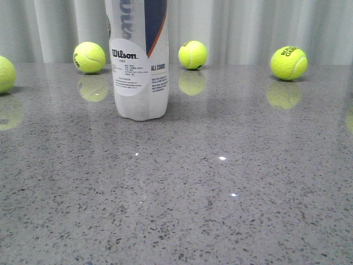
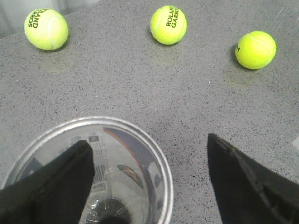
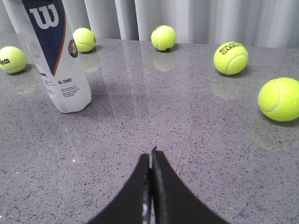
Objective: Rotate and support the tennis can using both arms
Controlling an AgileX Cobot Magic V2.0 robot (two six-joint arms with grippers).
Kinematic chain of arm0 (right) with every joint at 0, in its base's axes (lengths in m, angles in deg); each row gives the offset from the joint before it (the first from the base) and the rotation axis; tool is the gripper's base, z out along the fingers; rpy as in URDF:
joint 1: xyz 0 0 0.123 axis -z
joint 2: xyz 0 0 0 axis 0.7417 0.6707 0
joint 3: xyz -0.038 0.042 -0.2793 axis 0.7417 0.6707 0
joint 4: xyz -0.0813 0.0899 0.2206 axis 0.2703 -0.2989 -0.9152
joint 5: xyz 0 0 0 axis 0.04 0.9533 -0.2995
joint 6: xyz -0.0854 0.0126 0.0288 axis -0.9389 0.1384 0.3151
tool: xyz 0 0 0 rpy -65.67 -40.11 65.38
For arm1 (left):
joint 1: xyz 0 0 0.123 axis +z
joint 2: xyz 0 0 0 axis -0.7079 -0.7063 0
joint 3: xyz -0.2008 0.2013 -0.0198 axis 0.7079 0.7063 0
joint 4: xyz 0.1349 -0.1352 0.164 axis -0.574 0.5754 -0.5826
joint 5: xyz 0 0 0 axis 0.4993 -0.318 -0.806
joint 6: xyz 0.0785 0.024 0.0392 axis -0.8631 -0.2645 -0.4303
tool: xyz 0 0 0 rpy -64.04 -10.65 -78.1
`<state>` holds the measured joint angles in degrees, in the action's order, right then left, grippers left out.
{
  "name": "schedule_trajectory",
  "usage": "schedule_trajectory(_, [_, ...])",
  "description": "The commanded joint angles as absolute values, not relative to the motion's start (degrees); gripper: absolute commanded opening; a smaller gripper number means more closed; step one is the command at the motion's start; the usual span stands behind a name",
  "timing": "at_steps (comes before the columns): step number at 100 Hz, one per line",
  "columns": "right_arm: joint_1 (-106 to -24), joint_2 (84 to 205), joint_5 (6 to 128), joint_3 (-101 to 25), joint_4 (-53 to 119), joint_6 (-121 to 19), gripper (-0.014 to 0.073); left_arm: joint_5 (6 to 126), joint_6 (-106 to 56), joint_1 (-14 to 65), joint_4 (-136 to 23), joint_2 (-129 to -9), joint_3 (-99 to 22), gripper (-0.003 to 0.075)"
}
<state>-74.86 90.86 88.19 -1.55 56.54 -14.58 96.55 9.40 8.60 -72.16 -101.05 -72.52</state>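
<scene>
Left gripper spread wide, looking down over the open silver rim of the tennis can, one finger over its mouth, nothing grasped. Right gripper pinched closed w/ nothing between, raised well above the grey speckled table, well apart from the can, which stands upright. Tennis balls scattered behind.

The tennis can is clear with a white-and-navy label and an orange stripe; the balls are yellow-green, the table speckled grey, and the gripper fingers seemingly matte black.
</scene>
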Motion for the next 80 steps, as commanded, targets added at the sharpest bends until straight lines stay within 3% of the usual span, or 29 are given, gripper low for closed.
schedule_trajectory(1, [-74.5, 91.5, 83.6, -2.8, 57.5, -14.7, -0.0064, 92.2, 9.6, 8.3, -71.6, -98.9, -74.2, 0.0494])
schedule_trajectory(12, [-74.5, 91.5, 83.6, -2.8, 57.5, -14.7, -0.0064, 90.9, 9.6, 8.0, -73.4, -98.3, -74.2, 0.0477])
schedule_trajectory(19, [-74.5, 91.5, 83.6, -2.8, 57.5, -14.7, -0.0064, 90.4, 9.6, 7.6, -73.7, -97.4, -74.0, 0.0412])
schedule_trajectory(44, [-74.5, 91.5, 83.6, -2.8, 57.5, -14.7, -0.0064, 82.0, 9.6, 6.9, -73.9, -89.0, -62.9, -0.0016])
schedule_trajectory(80, [-74.5, 91.5, 83.6, -2.8, 57.5, -14.7, -0.0064, 70.6, 9.6, 6.9, -74.8, -69.6, -40.5, -0.0021])
